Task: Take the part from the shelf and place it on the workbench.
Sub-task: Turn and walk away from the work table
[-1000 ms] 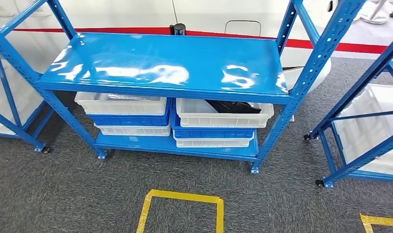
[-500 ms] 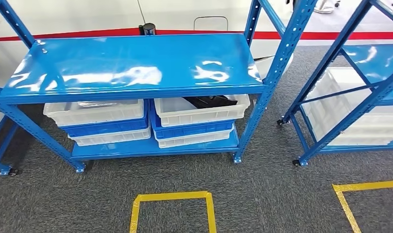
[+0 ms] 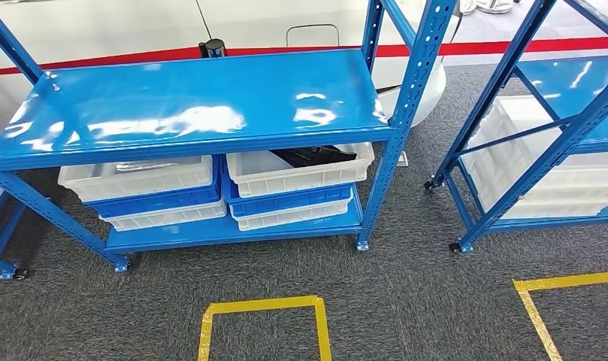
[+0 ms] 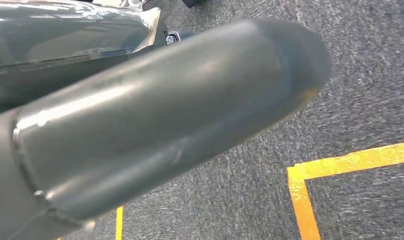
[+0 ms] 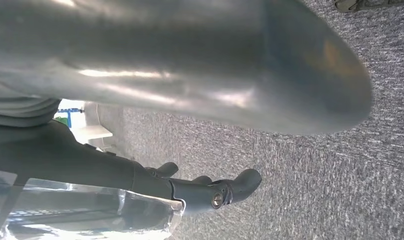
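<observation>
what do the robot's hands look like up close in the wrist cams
The left hand shows a thick, smooth, glossy grey thumb with a rounded tip. The right hand has the same grey thumb, plus darker, near-black fingers with a small silver pin at a joint.

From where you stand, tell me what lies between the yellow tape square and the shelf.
Bare grey carpet in the head view, between the yellow tape square and the shelf.

Head view looking bright, evenly lit; overhead lights throwing white glare patches across blue shelf top. Uprights bending at frame edges. Both wrist views blurring up close; carpet staying sharper, grainy.
</observation>
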Controlling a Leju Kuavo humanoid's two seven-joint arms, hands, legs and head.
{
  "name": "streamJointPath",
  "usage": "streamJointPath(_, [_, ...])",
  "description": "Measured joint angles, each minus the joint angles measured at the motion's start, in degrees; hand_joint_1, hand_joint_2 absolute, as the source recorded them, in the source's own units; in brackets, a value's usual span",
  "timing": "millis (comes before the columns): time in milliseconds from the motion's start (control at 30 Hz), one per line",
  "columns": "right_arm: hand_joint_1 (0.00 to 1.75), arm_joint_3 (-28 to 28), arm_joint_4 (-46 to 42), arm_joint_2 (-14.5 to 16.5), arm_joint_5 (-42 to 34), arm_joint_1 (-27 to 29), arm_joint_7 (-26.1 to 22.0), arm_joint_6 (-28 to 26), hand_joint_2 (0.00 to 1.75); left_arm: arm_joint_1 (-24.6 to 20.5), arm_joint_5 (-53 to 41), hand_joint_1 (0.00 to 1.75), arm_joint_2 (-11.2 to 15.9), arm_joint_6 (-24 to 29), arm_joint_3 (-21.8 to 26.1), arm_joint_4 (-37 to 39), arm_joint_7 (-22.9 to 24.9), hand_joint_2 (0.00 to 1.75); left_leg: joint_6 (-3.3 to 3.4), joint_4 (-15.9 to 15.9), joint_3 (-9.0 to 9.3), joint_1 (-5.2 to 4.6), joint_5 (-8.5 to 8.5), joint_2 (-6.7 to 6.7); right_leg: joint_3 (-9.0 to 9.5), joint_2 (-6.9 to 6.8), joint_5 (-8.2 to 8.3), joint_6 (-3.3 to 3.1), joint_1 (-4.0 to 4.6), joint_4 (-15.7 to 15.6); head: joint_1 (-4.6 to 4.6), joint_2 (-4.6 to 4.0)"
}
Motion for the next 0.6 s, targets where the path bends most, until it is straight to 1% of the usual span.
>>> streamJointPath(133, [0.0, 0.0, 0.0, -0.03, 0.46, -0.01, -0.19, 0.14, 0.0, -0.02, 2.56, 0.0, -0.1, 0.07, 1.13, 0.0, -1.61, 0.0, -0.55, -0.04, -0.03, 0.06, 0.03, 0.0, -0.02, 0.0, -0.02, -0.4, 0.08, 0.03, 0.03, 0.0])
streamJointPath(200, [0.0, 0.0, 0.01, -0.04, 0.64, 0.0, -0.17, 0.2, 0.0, -0.03, 3.38, 0.0, -0.15, 0.18, 1.84, 0.0, -1.78, 0.0, -0.63, 0.1, -0.1, 0.01, -0.06, 0.0, 0.01, -0.01, 0.05, -0.37, -0.09, -0.08, 0.03, 0.0])
streamJointPath(233, [0.0, 0.0, 0.01, -0.01, 0.83, -0.01, 0.15, 0.37, 0.0, -0.04, 3.77, 0.0, -0.13, 0.31, 2.26, 0.0, -1.42, 0.0, -0.4, 0.25, -0.17, -0.1, -0.11, -0.03, 0.05, -0.02, 0.15, -0.3, -0.22, -0.17, 0.03, 0.0])
streamJointPath(300, [0.0, 0.04, 0.03, 0.03, 1.51, -0.07, 1.9, 1.17, 0.0, -0.06, 4.29, 0.0, -0.14, 0.63, 3.09, 0.0, 0.58, 0.0, 0.41, 0.07, -0.15, -0.37, 0.12, -0.09, 0.3, -0.08, 0.62, 0.2, -0.44, -0.69, -0.04, 0.0])
streamJointPath(333, [0.0, 0.09, 0.04, 0.02, 1.93, -0.05, 3.16, 1.68, 0.0, -0.04, 4.35, 0.0, -0.3, 0.8, 3.42, 0.01, 1.96, 0.0, 0.8, -0.69, 0.18, -0.25, 0.64, -0.04, 0.32, -0.1, 0.55, 0.38, -0.41, -0.71, -0.05, 0.0])
streamJointPath(367, [0.0, 0.14, 0.05, -0.06, 2.3, 0.05, 4.18, 2.1, 0.0, -0.01, 4.35, 0.0, -0.55, 0.97, 3.69, 0.01, 3.02, 0.0, 1.09, -1.58, 0.49, -0.09, 1.25, 0.04, -0.01, -0.04, -0.04, 0.44, -0.36, -0.03, -0.04, 0.0])
streamJointPath(400, [0.0, 0.19, 0.07, -0.14, 2.53, 0.19, 4.78, 2.39, 0.0, 0.03, 4.39, 0.0, -0.8, 1.18, 3.91, 0.02, 3.62, 0.0, 1.28, -2.38, 0.69, 0.12, 1.82, 0.12, -0.85, 0.08, -1.27, 0.29, -0.32, 1.82, 0.04, 0.0])
streamJointPath(433, [0.0, 0.21, 0.07, -0.23, 2.7, 0.36, 5.11, 2.59, 0.0, 0.08, 4.51, 0.0, -1.08, 1.38, 4.16, 0.02, 3.88, 0.0, 1.34, -2.88, 0.73, 0.33, 2.26, 0.2, -2.28, 0.24, -3.02, 0.06, -0.4, 4.96, 0.14, 0.0])
streamJointPath(467, [0.0, 0.21, 0.08, -0.31, 2.78, 0.52, 5.17, 2.71, 0.0, 0.12, 4.69, 0.0, -1.26, 1.57, 4.45, 0.02, 3.82, 0.0, 1.37, -2.97, 0.5, 0.33, 2.47, 0.2, -4.03, 0.39, -4.92, -0.04, -0.46, 8.97, 0.21, 0.0])
streamJointPath(500, [0.0, 0.21, 0.08, -0.37, 2.82, 0.65, 5.19, 2.79, 0.0, 0.14, 4.92, 0.0, -1.41, 1.69, 4.7, 0.02, 3.72, 0.0, 1.27, -2.9, 0.23, 0.36, 2.6, 0.21, -5.56, 0.49, -6.35, 0.08, -0.6, 12.63, 0.27, 0.0])
streamJointPath(533, [0.0, 0.21, 0.09, -0.45, 2.84, 0.79, 5.21, 2.82, 0.0, 0.16, 5.17, 0.0, -1.59, 1.75, 4.95, 0.02, 3.58, 0.0, 1.11, -2.79, 0.0, 0.4, 2.7, 0.23, -6.35, 0.52, -7.03, 0.46, -0.78, 14.81, 0.3, 0.0])
streamJointPath(567, [0.0, 0.21, 0.09, -0.54, 2.85, 0.91, 5.22, 2.82, 0.0, 0.17, 5.35, 0.0, -1.75, 1.79, 5.19, 0.02, 3.42, 0.0, 0.93, -2.61, -0.22, 0.5, 2.78, 0.24, -6.04, 0.51, -6.78, 1.08, -1.01, 14.73, 0.3, 0.0])
streamJointPath(600, [0.0, 0.2, 0.09, -0.65, 2.85, 0.97, 5.24, 2.82, 0.0, 0.16, 5.46, 0.0, -1.91, 1.78, 5.38, 0.02, 3.28, 0.0, 0.71, -2.29, -0.47, 0.68, 2.82, 0.24, -4.53, 0.49, -5.63, 1.83, -1.29, 12.18, 0.31, 0.0])
